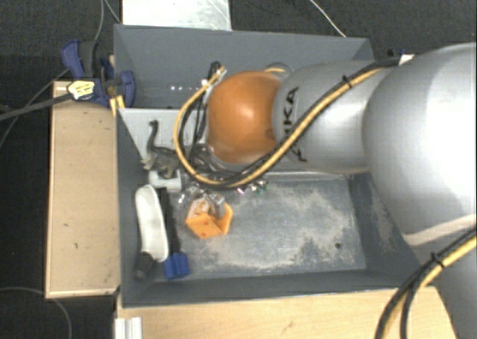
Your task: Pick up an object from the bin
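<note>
In the camera view, the silver arm (343, 147) is reaching in from the right across the grey bin (246, 62). Its orange wrist cover (238, 118) is hanging over the left-middle part of the bin, with yellow-and-black cables (181, 118) looping round it. The jaws are sitting just beneath that cover, directly over a small orange block (209, 223). The cover and cables are hiding much of them, so I cannot tell whether they are open or closed, or whether they are gripping anything. Some metal parts are coming down to the block's upper edge.

The orange block is lying on the bin floor, left of centre and towards the front wall. Just to its left, a long white thing (151, 222) is lying lengthwise along the left wall. At the near end of the white thing, a small blue piece (177, 264) and a dark piece (143, 264) are sitting close together in the front left corner. Further back along the left wall, a pale grey piece (164, 178) is lying beside a dark curved thing (153, 142), both near the cables
</note>
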Motion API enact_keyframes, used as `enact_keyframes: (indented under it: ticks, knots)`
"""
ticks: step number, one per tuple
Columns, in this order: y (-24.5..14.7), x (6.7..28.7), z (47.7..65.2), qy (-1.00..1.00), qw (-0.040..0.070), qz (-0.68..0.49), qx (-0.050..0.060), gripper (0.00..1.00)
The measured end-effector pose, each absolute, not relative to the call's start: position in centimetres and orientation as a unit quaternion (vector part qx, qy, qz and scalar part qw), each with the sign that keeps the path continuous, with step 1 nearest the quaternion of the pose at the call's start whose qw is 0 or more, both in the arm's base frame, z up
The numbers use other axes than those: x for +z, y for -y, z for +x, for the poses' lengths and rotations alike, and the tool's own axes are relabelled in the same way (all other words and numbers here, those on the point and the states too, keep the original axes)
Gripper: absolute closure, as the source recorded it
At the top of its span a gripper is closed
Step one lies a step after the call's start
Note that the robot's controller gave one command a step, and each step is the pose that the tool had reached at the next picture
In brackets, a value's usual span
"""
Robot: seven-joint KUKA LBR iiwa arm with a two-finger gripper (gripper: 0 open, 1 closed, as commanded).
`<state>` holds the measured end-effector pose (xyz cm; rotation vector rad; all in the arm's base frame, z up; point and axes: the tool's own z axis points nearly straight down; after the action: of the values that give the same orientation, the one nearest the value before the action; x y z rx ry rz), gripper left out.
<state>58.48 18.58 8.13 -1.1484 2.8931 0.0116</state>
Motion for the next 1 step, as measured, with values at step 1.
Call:
enact_keyframes:
  ticks: [1]
  knots:
    - [-18.39, 8.15, 58.90, -0.928, 0.017, -0.372, 0.006, 1.00]
